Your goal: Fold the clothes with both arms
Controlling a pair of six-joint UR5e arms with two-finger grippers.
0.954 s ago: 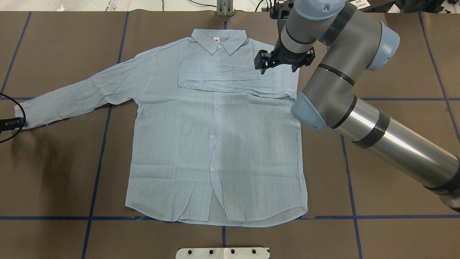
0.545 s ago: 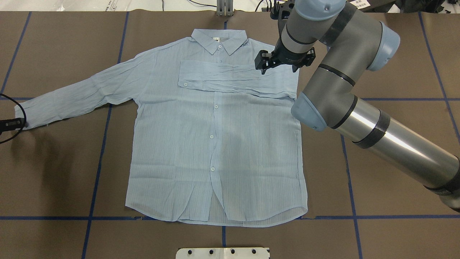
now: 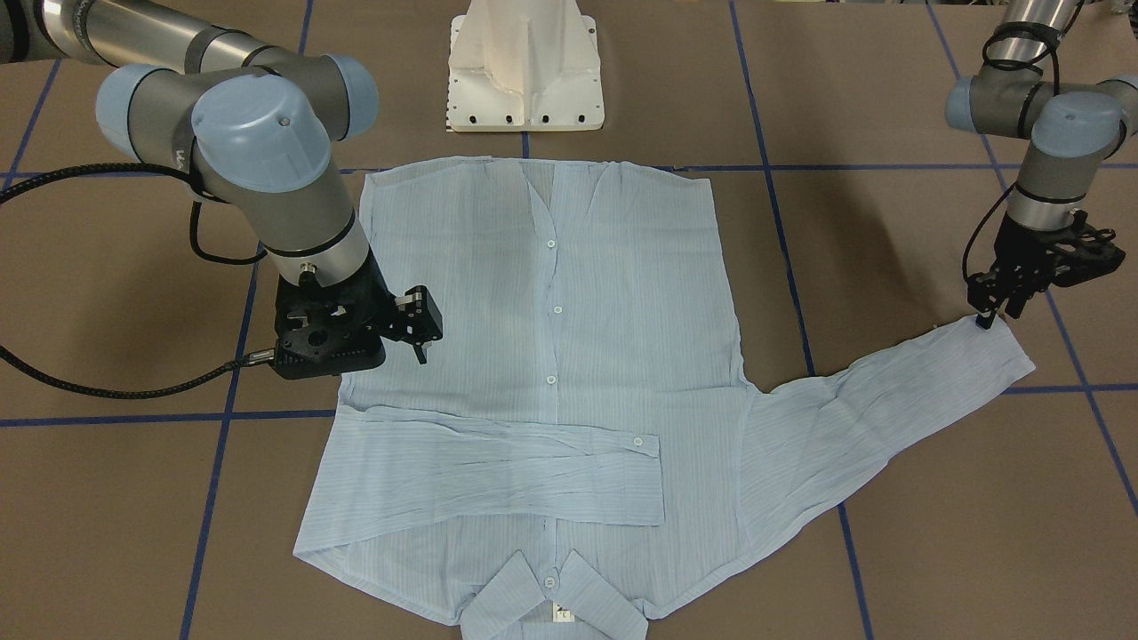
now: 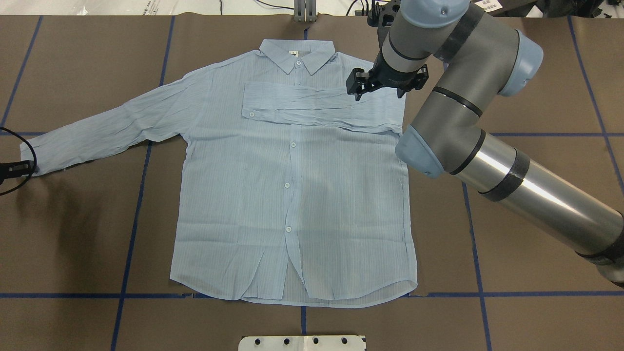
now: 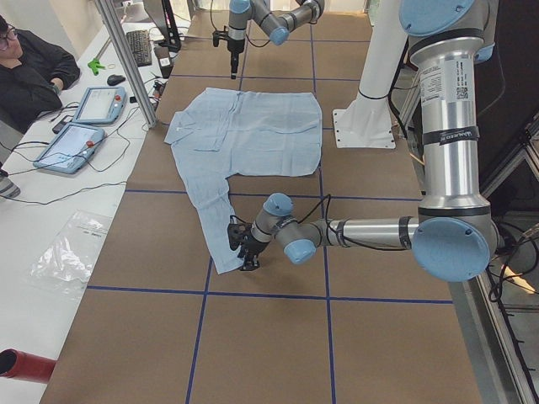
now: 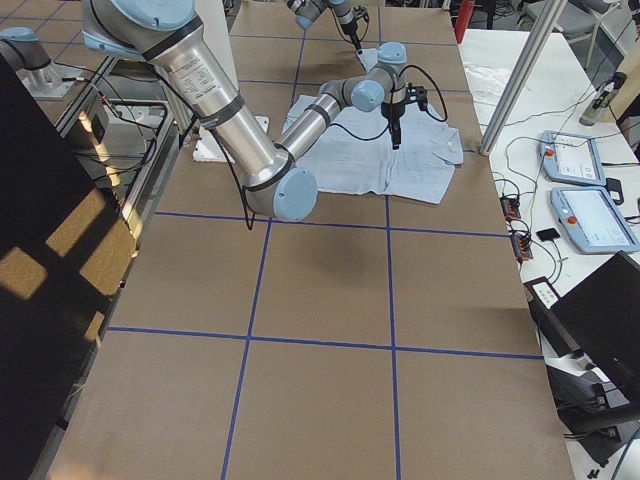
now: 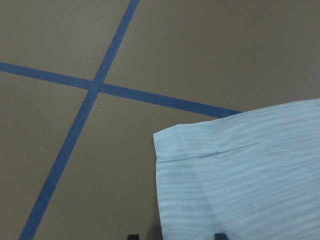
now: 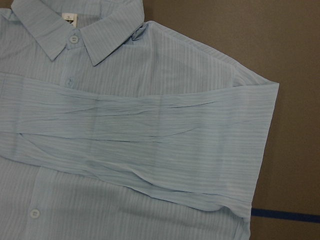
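Shirt point(image 3: 551, 293) lies flat and buttoned-side up on the brown table point(image 3: 889, 533) in the front-facing view, its hem toward the white pedestal point(image 3: 524, 67) and its collar point(image 3: 551, 604) at the near edge. The folded sleeve point(image 3: 498, 462) lies across the chest, while the outstretched sleeve point(image 3: 845, 418) runs out to the robot's left. The right gripper point(image 3: 425, 342) hangs over the shirt's side edge just beside the fold, its jaws apparently parted and holding nothing. The left gripper point(image 3: 994, 316) is down at the corner of the cuff point(image 3: 1000, 351), its fingers spread. From overhead, the shirt point(image 4: 292, 195) sits among blue tape lines point(image 4: 131, 219); the right gripper point(image 4: 357, 90) is over the shoulder end of the folded sleeve point(image 4: 312, 107), and the left gripper point(image 4: 17, 168) shows only at the picture's edge, beside the cuff. In the exterior left view, the near arm reaches low across the table with the left gripper point(image 5: 242, 252) at the sleeve's end, and an operator point(image 5: 25, 67) sits at the far side. In the exterior right view, the right gripper point(image 6: 397, 135) points down over the shirt point(image 6: 420, 165). The left wrist view shows the cuff point(image 7: 240, 165) lying flat on the table, with two dark fingertips point(image 7: 218, 235) set apart at the bottom edge. The right wrist view shows the folded sleeve point(image 8: 140, 135) creased across the chest below the collar point(image 8: 75, 35) and neck tag point(image 8: 70, 20), with no fingers in the picture.
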